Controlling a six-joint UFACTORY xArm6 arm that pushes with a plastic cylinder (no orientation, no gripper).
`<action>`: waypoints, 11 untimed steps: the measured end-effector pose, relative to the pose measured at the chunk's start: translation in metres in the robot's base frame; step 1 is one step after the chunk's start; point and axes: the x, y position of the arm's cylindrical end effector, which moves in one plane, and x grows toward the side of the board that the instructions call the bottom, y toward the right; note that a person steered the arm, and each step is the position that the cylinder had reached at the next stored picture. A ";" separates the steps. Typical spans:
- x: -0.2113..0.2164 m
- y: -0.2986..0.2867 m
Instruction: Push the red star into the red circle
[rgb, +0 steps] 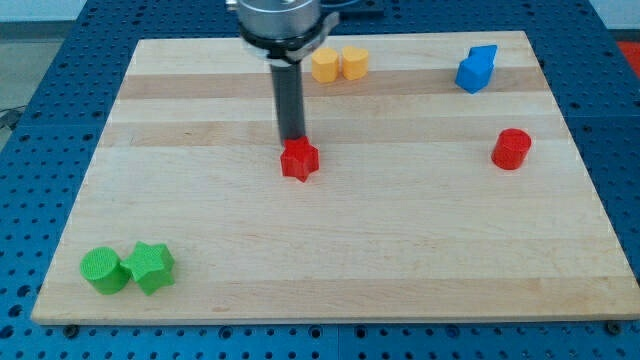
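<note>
Red star mid-table, red circle off toward the view's right.
My tip (293, 139), with no hand to open or clench, seems to touch the red star (299, 159) from above; swing to its left, then push straight toward the red circle (511, 148).

My arm enters at the view's top, left of centre, where only its round grey end housing shows, cut off by the frame edge. From that housing my straight dark rod hangs upright, nearly vertical in the view, its shaft narrower than the housing above. My tip (293, 139) is the rod's lower end, standing a little above the view's middle and left of centre.
</note>
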 end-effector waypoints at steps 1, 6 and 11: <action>0.030 -0.023; 0.064 0.073; 0.052 -0.024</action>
